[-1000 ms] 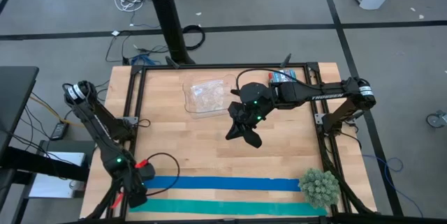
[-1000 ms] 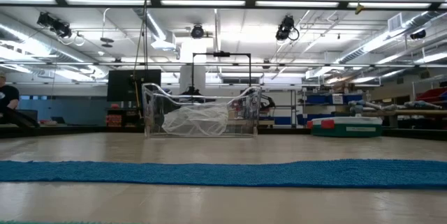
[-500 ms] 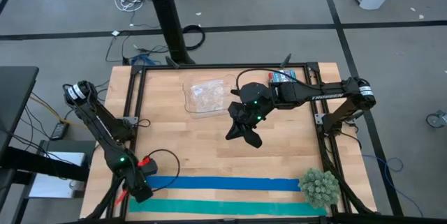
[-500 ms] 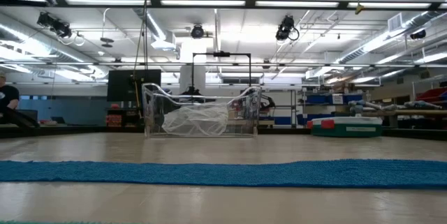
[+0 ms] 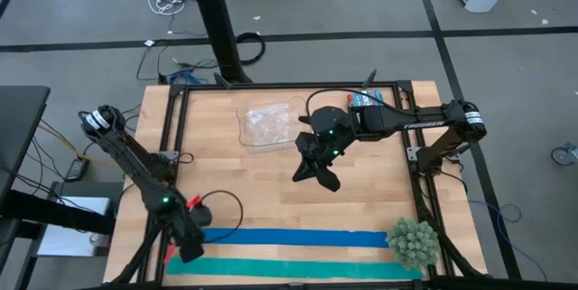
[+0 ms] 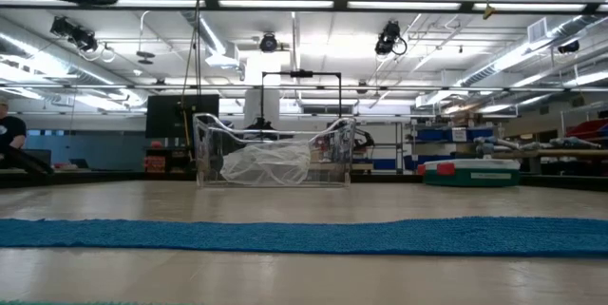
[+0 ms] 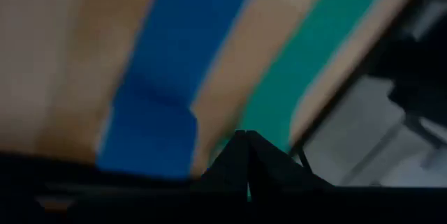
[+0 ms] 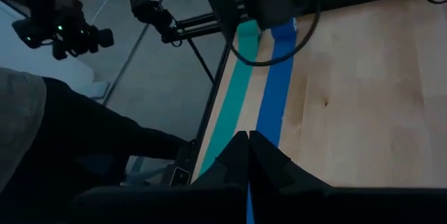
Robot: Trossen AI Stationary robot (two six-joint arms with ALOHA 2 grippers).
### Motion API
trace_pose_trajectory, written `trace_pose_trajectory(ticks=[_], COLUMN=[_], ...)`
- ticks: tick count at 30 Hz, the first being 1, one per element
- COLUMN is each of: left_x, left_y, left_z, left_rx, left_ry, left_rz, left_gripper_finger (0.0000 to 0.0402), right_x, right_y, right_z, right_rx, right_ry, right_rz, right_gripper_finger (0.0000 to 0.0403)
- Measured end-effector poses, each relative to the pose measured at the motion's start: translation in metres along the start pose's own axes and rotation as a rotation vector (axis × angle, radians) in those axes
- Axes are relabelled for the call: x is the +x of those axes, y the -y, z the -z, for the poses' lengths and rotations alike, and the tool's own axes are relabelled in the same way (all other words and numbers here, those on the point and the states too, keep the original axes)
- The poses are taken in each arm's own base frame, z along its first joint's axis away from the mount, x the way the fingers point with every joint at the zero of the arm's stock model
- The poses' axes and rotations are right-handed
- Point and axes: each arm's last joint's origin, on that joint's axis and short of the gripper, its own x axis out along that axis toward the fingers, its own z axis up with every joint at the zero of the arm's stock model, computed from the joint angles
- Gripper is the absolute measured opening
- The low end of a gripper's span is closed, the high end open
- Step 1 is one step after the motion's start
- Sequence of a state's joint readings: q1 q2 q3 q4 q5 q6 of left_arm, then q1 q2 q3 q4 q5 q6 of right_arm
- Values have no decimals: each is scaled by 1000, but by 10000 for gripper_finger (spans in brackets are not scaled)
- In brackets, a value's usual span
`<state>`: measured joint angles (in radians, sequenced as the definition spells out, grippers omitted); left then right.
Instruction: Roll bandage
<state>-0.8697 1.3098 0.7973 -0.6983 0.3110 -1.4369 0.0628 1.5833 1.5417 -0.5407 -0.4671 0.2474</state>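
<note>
My left gripper (image 5: 191, 252) sits at the near left corner of the table (image 5: 271, 182), its fingers (image 7: 244, 155) pressed together to a point with nothing between them, poised over the left ends of the two strips; whether it touches the cloth I cannot tell. The nearest strip is the teal-green one (image 5: 298, 269), running along the front edge. Just behind it and parallel lies the bandage (image 5: 289, 238), a long royal-blue strip stretched flat from my left gripper almost to the right side, its left end folded into a short doubled patch (image 7: 150, 137) in my left wrist view. At the right ends of both strips stands a spiky green plant-like ball (image 5: 413, 243). Farther back, above the middle of the table and well apart from the bandage, my right gripper (image 5: 314, 174) hangs with its fingers (image 8: 246, 160) pinched together, holding nothing. Beyond it, near the far edge, rests a clear plastic container (image 5: 266, 125) with crumpled film inside
</note>
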Motion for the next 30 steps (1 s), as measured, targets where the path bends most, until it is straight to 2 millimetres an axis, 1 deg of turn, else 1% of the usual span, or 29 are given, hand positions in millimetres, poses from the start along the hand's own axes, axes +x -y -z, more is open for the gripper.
trace_pose_trajectory(ticks=[4,8,12,18,21,30], left_x=[0,7,22,43,49,50], left_y=[2,-1,-3,-4,-4,-3], left_z=[7,8,6,1,0,-5], left_rx=[1,-45,-70,-76,-71,-26], left_ry=[-96,-114,-142,-200,-195,-74], left_rz=[4,-60,-139,-213,-231,-249], left_gripper_finger=[6,6,6,6,6,6], right_x=[0,0,0,0,0,0], right_y=[0,0,0,0,0,0], right_z=[0,0,0,0,0,0], right_rx=[-19,-29,-31,-24,-22,-10], right_ry=[0,0,0,-1,-3,-4], right_rz=[0,0,0,-6,-7,-8], right_gripper_finger=[1,2,1,3,1,1])
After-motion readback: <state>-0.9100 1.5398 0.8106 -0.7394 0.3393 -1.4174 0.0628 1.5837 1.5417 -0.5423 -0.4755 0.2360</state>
